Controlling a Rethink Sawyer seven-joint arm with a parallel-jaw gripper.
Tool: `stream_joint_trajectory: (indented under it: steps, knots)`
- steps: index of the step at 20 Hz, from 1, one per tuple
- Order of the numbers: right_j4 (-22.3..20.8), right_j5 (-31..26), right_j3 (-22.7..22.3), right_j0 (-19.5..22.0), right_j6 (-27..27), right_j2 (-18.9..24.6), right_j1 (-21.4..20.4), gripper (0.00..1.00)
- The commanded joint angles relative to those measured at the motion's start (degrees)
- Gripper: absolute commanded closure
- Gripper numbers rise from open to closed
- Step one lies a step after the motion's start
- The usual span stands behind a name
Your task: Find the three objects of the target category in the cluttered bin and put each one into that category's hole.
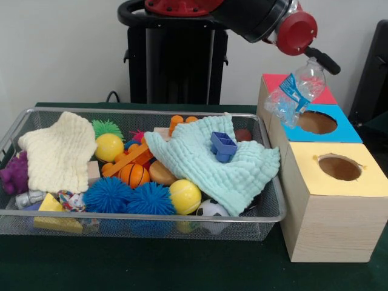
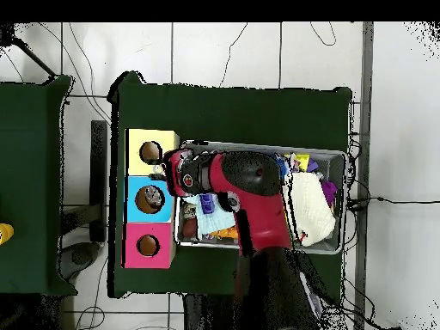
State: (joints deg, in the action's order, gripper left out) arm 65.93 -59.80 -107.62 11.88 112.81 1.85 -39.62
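My gripper hangs from the red wrist at the upper right and is shut on the neck end of a clear water bottle with a pale blue label. The bottle hangs tilted in the air, its base off to the bin side of the round hole in the blue-topped box. The wire mesh bin lies to the left, full of toys and cloths. No other bottle shows plainly in it. In the overhead view the arm covers much of the bin, and the wrist reaches to the blue box.
Three wooden boxes stand in a row right of the bin: pink top, blue top, yellow top. The bin holds a cream cloth, a mint cloth, blue spiky balls and yellow balls.
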Motion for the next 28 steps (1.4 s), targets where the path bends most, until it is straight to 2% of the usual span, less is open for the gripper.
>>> stream_joint_trajectory:
  steps: [1,12,19,28]
  knots:
    - [4.22,-2.4,-4.22,1.92,4.38,6.66,3.52,1.0]
    - [7.9,-3.24,-6.48,2.76,1.44,9.06,4.62,1.0]
    - [9.58,-5.52,-9.18,2.46,2.81,9.71,1.0,1.0]
    - [6.31,-11.26,-12.26,4.47,4.33,8.0,-3.96,1.0]
